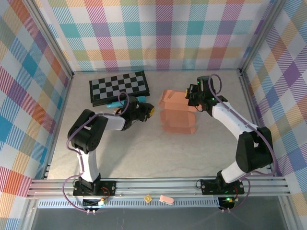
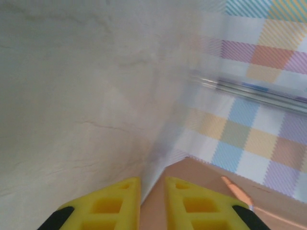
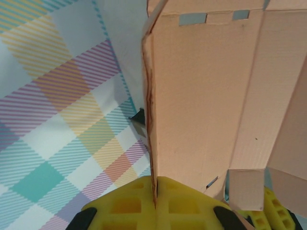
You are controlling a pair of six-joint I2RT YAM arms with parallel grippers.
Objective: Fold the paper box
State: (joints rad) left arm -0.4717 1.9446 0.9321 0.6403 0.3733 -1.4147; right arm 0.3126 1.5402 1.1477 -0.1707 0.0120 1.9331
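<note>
Nearest us is a stretch of bare table (image 1: 144, 158), and just past it the paper box (image 1: 178, 117), mid-table and a little right of centre, between the two arms and looking part-folded. The right gripper (image 3: 154, 197) is clamped on a panel's edge. Its wrist view has the cardboard running straight down between the yellow pads, with tab slots up top that the overhead view leaves soft and faint. The left gripper (image 2: 152, 194) is at the box's left side, jaws almost together with a sliver of gap. A salmon corner shows there, but pinched or merely behind, I can't tell. This looks like light, thin stock: stiff across panels, eager to bend at creases, easy to crush, so best taken by a panel edge near a fold. Far back lies the chequered board (image 1: 119, 86).
</note>
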